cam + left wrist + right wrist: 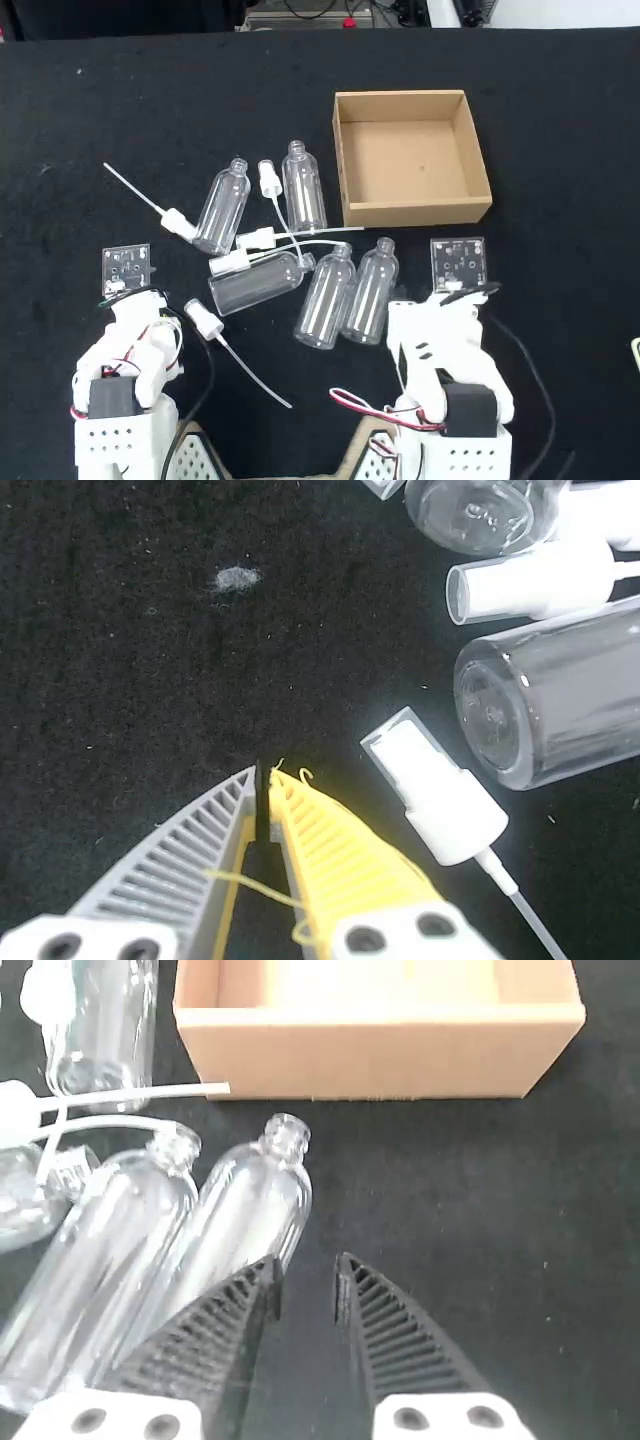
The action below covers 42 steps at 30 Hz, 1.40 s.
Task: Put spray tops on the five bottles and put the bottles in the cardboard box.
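Cardboard box stands mouth-up at the far side of the counter, no bottle in it, bare cloth on its right for swinging in. Five bottles lie uncapped between box and arms, spray tops tangled among them; judged best to lift the right-hand one by its body, neck free. Right pincer slightly apart just beside it; left pincer tips together near a loose spray top.

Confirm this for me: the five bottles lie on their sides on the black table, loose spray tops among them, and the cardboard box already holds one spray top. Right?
Not quite. The cardboard box holds nothing; the high view shows its bare floor. The rest stands: the five bottles lie on their sides on the black table, with the loose spray tops among them.
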### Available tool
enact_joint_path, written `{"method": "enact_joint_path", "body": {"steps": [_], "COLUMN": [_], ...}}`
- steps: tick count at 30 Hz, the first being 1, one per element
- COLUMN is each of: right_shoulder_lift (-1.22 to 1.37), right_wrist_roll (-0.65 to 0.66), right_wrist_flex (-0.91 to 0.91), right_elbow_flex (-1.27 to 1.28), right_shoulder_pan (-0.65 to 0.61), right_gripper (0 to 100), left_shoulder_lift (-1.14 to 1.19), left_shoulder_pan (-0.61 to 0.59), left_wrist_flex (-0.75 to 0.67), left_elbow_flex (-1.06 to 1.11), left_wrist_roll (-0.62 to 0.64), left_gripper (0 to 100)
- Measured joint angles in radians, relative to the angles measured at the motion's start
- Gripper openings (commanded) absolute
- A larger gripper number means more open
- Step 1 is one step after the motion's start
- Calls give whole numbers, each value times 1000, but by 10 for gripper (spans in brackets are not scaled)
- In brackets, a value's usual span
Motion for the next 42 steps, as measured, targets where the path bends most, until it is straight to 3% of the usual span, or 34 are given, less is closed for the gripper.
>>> {"method": "enact_joint_path", "body": {"steps": [5,16,24,29,42], "right_shoulder_lift": [0,31,554,884,1330], "right_wrist_roll": [-2,-3,-49,-120,-259], "right_wrist_flex": [-178,-192,-97,-84,-138], "right_elbow_flex": [-12,-301,-598,-644,-661], "right_shoulder_pan": [-2,-120,-126,-141,-149], "right_gripper": [86,86,96,224,221], "left_shoulder_lift": [0,0,0,0,0], "left_shoulder_pan": [0,0,0,0,0], "left_wrist_flex": [0,0,0,0,0], "left_elbow_flex": [0,0,0,0,0], "left_wrist_roll": [0,0,0,0,0], "left_gripper": [30,30,30,30,30]}}
